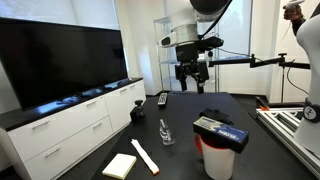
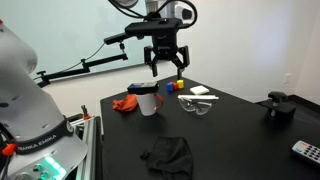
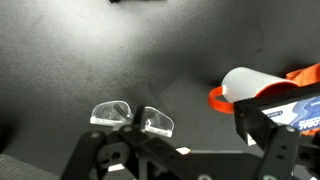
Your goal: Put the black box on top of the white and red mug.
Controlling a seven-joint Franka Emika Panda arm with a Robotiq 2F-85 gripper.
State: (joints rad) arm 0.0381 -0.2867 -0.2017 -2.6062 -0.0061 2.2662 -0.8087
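Nearest the lens in an exterior view, the white and red mug (image 1: 214,162) stands at the lower right of the frame on the black table (image 1: 250,108), and the black box (image 1: 221,132) with its blue label lies flat across the mug's rim. Left of it sit a pair of clear safety glasses (image 1: 166,133), a white stick (image 1: 145,156) and a pale notepad (image 1: 120,165) near the bottom edge. Farther back lie a remote (image 1: 162,98) and a small black object (image 1: 138,112), and a large dark television (image 1: 60,60) fills the upper left above a white cabinet (image 1: 70,125).

The gripper (image 1: 192,85) hangs in the upper middle of the frame, well above the table and well apart from the mug, its fingers spread wide and holding nothing. In both exterior views it is empty; from the opposite side the gripper (image 2: 166,68) hovers above and slightly right of the mug (image 2: 149,102), with an orange cloth (image 2: 125,103) just beside the mug on the left and a crumpled black cloth (image 2: 168,155) in the lower middle.

In the wrist view the glasses (image 3: 130,117) lie at centre, the mug (image 3: 248,88) and the box (image 3: 292,112) at the right edge, and the dark fingers (image 3: 100,160) frame the bottom
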